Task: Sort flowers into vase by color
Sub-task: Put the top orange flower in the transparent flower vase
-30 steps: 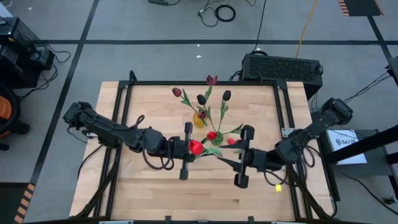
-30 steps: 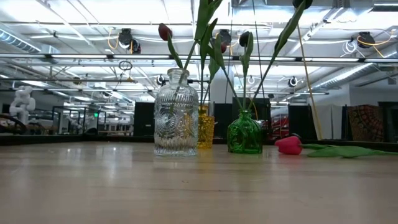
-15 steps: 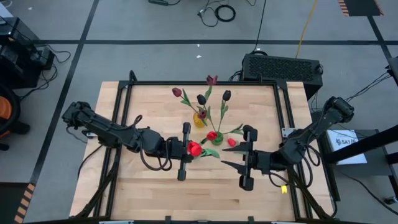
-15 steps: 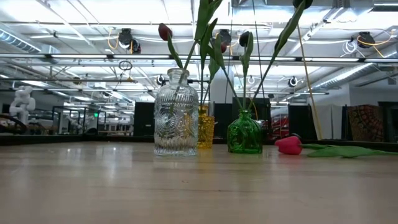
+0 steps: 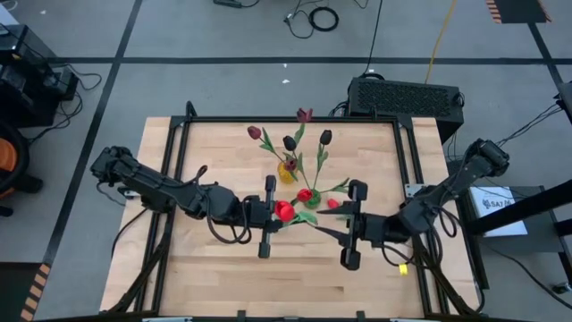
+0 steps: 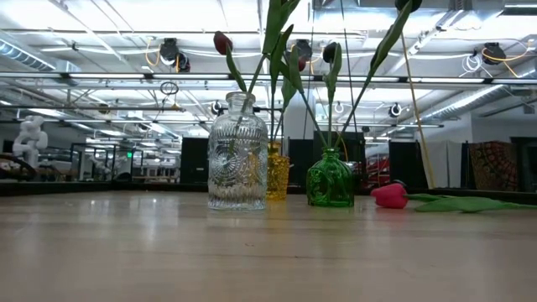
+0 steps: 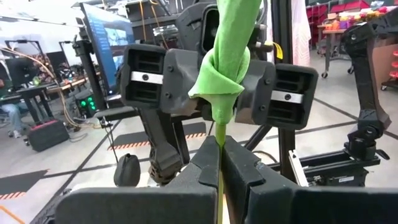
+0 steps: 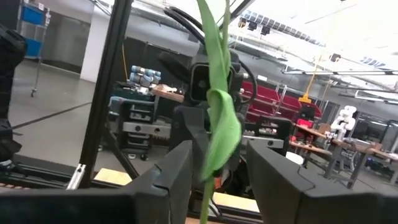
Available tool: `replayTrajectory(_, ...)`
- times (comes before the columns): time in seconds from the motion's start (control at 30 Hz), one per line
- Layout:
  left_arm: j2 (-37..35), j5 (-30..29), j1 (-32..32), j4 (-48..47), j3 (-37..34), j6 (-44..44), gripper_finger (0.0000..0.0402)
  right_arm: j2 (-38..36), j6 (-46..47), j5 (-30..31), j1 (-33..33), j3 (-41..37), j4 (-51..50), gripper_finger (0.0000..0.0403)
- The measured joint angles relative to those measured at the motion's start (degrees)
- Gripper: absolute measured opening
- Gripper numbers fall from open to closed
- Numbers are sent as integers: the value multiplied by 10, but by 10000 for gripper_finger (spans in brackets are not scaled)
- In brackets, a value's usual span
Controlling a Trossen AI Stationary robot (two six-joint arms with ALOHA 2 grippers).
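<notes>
Red tulip with thin green stem (image 5: 284,211) held upright above table centre, between both grippers, just before green glass vase (image 6: 330,180). Left gripper (image 7: 220,163) clamped on stem. Right gripper (image 8: 211,171) fingers spread, stem between them, not pinched. Step: handover of stem. Next: right gripper must close before left releases.
</notes>
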Motion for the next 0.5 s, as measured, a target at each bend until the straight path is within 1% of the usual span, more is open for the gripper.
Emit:
replayTrajectory(0.1,0,1,0,0,0,0,5,0,0,0,-6,0,-2,137)
replayTrajectory(0.17,0,1,0,0,0,0,5,1,1,0,-11,0,-1,123)
replayTrajectory(0.43,0,4,0,-2,0,-13,5,1,-14,3,-26,0,2,14)
replayTrajectory(0.5,0,6,0,-4,0,-15,5,1,-34,3,-26,0,13,5)
